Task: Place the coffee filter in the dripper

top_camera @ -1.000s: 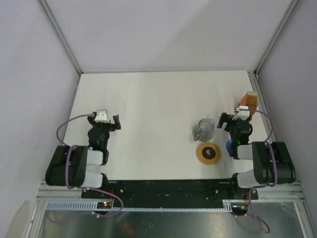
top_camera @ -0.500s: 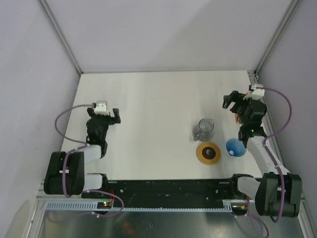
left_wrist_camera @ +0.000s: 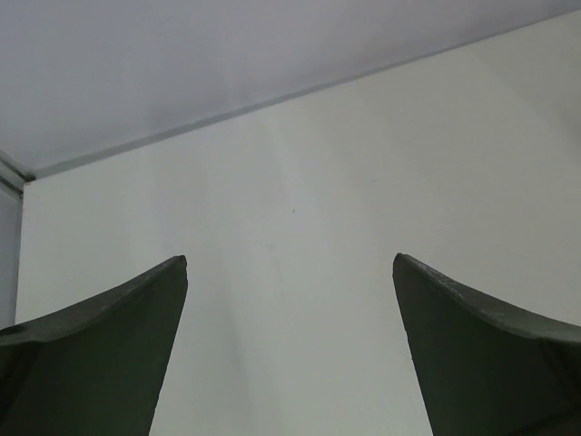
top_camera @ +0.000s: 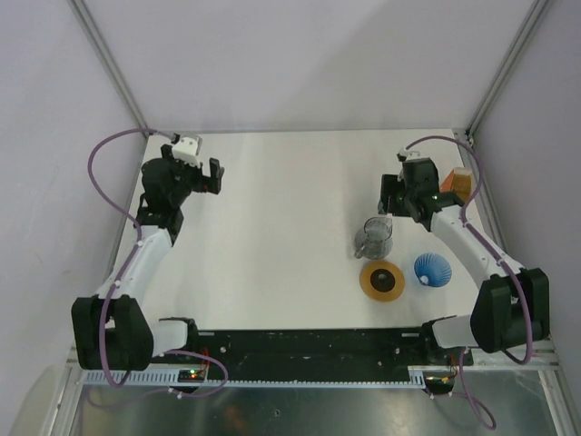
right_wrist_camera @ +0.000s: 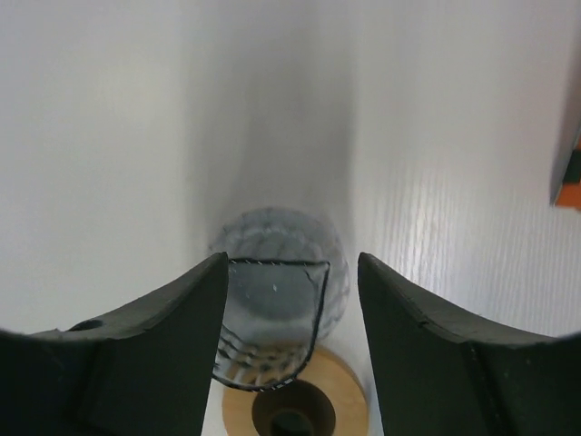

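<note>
The coffee filter [top_camera: 457, 184] is a tan-orange piece at the far right table edge, partly hidden by my right arm; its edge shows in the right wrist view [right_wrist_camera: 570, 173]. The blue ribbed dripper [top_camera: 433, 270] stands near the right, in front of the filter. My right gripper [top_camera: 397, 205] hovers over the glass jug [top_camera: 374, 236], left of the filter. Its jaws are open and hold nothing. In the right wrist view the jug [right_wrist_camera: 272, 309] sits between the right gripper's [right_wrist_camera: 292, 259] fingers [right_wrist_camera: 436, 345]. My left gripper [top_camera: 195, 173] is open and empty at the far left [left_wrist_camera: 290, 259].
A flat amber disc [top_camera: 382, 279] with a dark centre hole lies just in front of the jug, left of the dripper, and shows in the right wrist view [right_wrist_camera: 295, 409]. Grey walls close the table at the back and both sides.
Both arms have unfolded from near their bases. The right gripper swung far right, then left over the jug, its jaws narrowing. The left gripper rose and moved toward the back wall.
</note>
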### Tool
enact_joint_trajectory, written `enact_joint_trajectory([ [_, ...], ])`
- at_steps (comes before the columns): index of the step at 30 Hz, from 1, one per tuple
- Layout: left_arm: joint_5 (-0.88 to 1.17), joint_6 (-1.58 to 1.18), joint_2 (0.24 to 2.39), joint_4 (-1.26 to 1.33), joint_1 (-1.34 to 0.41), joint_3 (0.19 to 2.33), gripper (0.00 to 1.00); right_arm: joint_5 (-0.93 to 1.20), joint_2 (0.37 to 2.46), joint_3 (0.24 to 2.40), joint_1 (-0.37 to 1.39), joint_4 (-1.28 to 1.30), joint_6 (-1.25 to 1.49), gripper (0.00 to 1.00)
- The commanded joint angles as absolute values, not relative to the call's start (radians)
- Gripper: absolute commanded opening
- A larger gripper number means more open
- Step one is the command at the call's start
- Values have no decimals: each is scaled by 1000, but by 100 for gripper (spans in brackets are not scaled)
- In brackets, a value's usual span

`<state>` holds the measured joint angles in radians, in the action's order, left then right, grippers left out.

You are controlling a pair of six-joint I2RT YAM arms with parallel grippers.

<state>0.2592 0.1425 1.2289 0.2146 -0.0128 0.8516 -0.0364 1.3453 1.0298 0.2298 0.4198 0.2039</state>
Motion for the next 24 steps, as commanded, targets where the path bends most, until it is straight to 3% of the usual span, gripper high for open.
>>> enact_joint_trajectory([
  [1, 335, 203, 1182, -52, -14, 876, 100, -83, 1401, 1091, 251, 591, 181, 63],
  [5, 340, 195, 1188, -95, -14, 879, 99, -102, 1459, 1098, 259, 639, 160, 52],
  [7, 343, 188, 1192, -103, -14, 884, 99, -75, 1486, 1098, 266, 651, 157, 41],
  [11, 348, 186, 1205, -107, -14, 894, 99, -70, 1522, 1105, 306, 632, 166, 7],
  [12, 345, 186, 1208, -107, -14, 897, 99, -90, 1523, 1114, 319, 618, 175, 4],
  [17, 342, 186, 1224, -107, -14, 903, 100, -186, 1565, 1218, 443, 537, 212, 0],
  [24, 318, 198, 1226, -116, -14, 907, 100, -114, 1861, 1534, 571, 562, 211, 0],
])
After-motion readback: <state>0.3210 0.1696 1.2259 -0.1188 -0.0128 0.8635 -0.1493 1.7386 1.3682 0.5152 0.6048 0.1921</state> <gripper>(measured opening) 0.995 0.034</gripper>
